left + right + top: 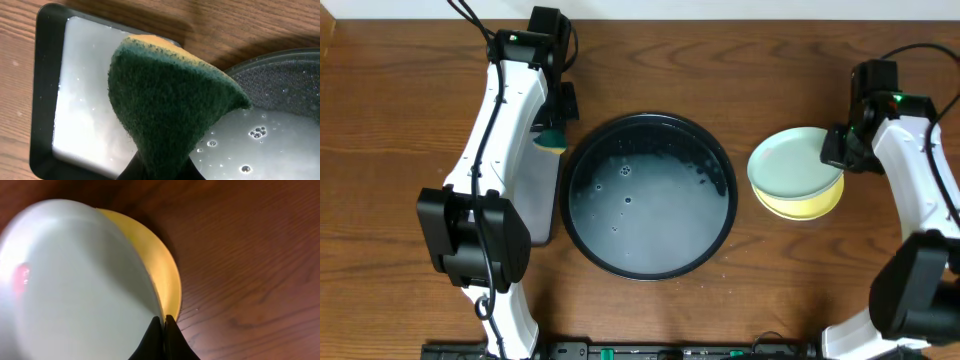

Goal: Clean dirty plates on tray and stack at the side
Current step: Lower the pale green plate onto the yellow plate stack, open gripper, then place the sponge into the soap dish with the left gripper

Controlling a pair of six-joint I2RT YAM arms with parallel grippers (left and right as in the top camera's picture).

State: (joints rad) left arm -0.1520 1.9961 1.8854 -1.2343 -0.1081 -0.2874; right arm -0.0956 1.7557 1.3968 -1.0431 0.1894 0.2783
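Note:
A pale mint plate (790, 160) is held above a pale yellow plate (812, 206) on the wood, right of the round black tray (582, 215). A third plate does not show. My right gripper (834, 150) is shut on the mint plate's right rim. In the right wrist view the fingers (164, 321) pinch the mint plate (75, 280) over the yellow one (162, 267). My left gripper (556, 128) is shut on a green and yellow sponge (554, 141) at the tray's upper left edge. The sponge (170, 100) fills the left wrist view above the fingers (160, 171). The tray holds soapy water.
A dark grey rectangular tray (542, 195) with pale liquid lies left of the round tray, partly under my left arm; it shows in the left wrist view (44, 100) beside the round tray's rim (280, 56). Bare wooden table lies around.

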